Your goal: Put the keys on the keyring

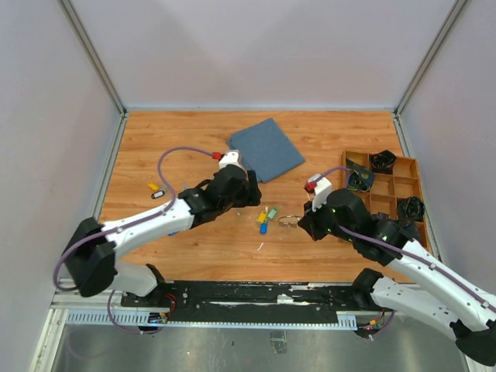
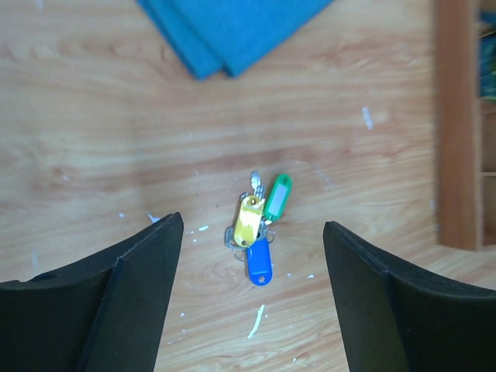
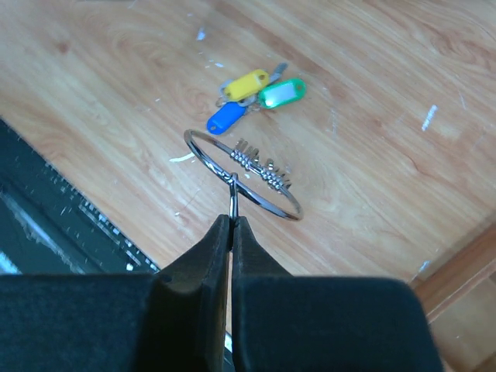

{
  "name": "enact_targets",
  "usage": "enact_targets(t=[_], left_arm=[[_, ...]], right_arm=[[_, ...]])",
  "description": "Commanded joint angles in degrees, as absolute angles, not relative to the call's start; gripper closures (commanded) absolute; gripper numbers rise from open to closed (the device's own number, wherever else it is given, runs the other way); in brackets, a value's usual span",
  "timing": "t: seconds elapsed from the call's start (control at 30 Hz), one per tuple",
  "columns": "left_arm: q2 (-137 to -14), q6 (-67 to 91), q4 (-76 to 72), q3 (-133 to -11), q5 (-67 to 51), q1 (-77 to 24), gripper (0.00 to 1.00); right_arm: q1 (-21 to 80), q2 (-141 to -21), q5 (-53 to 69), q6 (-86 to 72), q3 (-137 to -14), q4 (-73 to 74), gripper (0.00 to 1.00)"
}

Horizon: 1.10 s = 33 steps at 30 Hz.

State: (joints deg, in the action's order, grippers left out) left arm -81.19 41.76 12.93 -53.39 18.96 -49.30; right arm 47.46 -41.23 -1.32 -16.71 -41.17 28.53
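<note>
Step in hand: ring gripped, keys not yet threaded. Your right gripper [image 3: 231,225] is pinched fully closed on the wire of the keyring [image 3: 242,177], which is held up above the table [image 3: 372,132] at the centre of the right wrist view, with its chain bit [image 3: 260,167] across it. The keys [image 2: 256,225] sit as a tight cluster of yellow, green and blue tags just above the ring in that view, near it but not touching. Your left gripper [image 1: 252,195] hovers over the cluster with its fingers [image 2: 132,287] spread wide, holding nothing. Next move, as I judge it: drop the left onto one tag, likely the blue tag [image 2: 260,262] since it sticks out lowest in frame, then bring its key to the ring. That needs the ring held steady, and I cannot tell where the wire's split is. I also cannot tell if the three keys are hooked together. Around: folded blue cloth [image 1: 266,149] upper centre of the top view, wooden tray [image 1: 381,186] at right, two more tagged keys [image 1: 156,190] at left, well apart. Nothing blocks the cluster, but the two grippers are close, so watch for crowding.
</note>
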Motion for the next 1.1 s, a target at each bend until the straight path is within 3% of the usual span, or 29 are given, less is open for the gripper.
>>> enact_targets(t=[0.0, 0.23, 0.5, 0.67, 1.07], left_arm=[[-69.4, 27.3, 9.6, -49.1, 22.3, -49.3, 0.21], [-54.0, 18.2, 8.6, -41.9, 25.1, -49.3, 0.19], [-41.7, 10.3, 1.5, -34.6, 4.2, -49.3, 0.16], [-41.9, 11.6, -3.8, -32.9, -3.1, -49.3, 0.17], [-41.6, -2.1, -8.5, -39.9, 0.2, -54.7, 0.21]], right_arm=[[46.5, -47.4, 12.3, -3.3, -50.6, 35.3, 1.00], [46.7, -65.8, 24.1, 6.1, -63.7, 52.3, 1.00], [47.3, -74.1, 31.4, 9.2, -67.6, 51.6, 0.99], [48.1, -73.9, 32.9, 10.0, -68.6, 49.4, 1.00], [48.1, -72.9, 30.2, 6.2, -78.6, 57.2, 0.99]])
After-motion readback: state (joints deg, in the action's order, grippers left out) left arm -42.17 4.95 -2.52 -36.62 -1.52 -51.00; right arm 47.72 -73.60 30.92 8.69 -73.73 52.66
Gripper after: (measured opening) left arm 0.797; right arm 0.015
